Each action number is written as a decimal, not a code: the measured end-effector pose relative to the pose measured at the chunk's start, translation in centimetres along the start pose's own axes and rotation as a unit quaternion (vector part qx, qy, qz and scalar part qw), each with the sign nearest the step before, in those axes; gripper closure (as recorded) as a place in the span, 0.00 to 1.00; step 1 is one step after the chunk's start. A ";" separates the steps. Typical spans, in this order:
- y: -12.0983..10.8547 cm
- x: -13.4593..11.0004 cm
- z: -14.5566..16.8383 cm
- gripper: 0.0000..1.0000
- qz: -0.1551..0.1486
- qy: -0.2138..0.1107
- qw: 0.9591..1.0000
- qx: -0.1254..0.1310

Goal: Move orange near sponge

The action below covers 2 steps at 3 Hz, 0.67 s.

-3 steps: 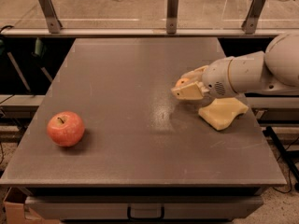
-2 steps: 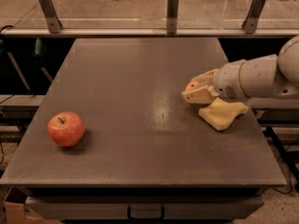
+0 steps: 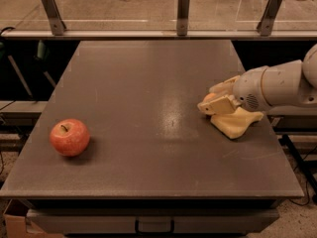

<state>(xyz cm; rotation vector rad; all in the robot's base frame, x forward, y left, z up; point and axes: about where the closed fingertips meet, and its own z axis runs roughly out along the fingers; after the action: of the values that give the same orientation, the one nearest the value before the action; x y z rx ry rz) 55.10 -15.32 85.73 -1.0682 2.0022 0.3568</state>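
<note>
My gripper [image 3: 216, 97] comes in from the right edge on a pale arm and hovers at the table's right side. Its fingers [image 3: 218, 105] are opening around the orange [image 3: 210, 97], of which only a small orange patch shows between them. The pale yellow sponge [image 3: 235, 124] lies flat on the table directly below and to the right of the gripper, partly hidden by the wrist. The orange is at the sponge's left edge, very close to it.
A red-pink apple [image 3: 69, 137] with a stem sits near the front left of the grey table [image 3: 148, 93]. A rail with metal posts [image 3: 183, 11] runs along the far edge. The table's right edge is close to the sponge.
The gripper with the orange has moved right and slightly toward me, from the table's middle-right to right beside the sponge. The apple and sponge have not moved.
</note>
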 end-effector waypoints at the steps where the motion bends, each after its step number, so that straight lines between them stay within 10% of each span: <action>1: -0.1 0.4 0.1 0.00 0.001 0.003 1.000 0.001; 2: -0.3 0.4 0.1 0.00 0.000 0.006 1.000 0.003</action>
<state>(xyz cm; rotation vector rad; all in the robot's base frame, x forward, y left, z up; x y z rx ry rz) 55.27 -15.73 85.39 -1.0685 2.0124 0.3439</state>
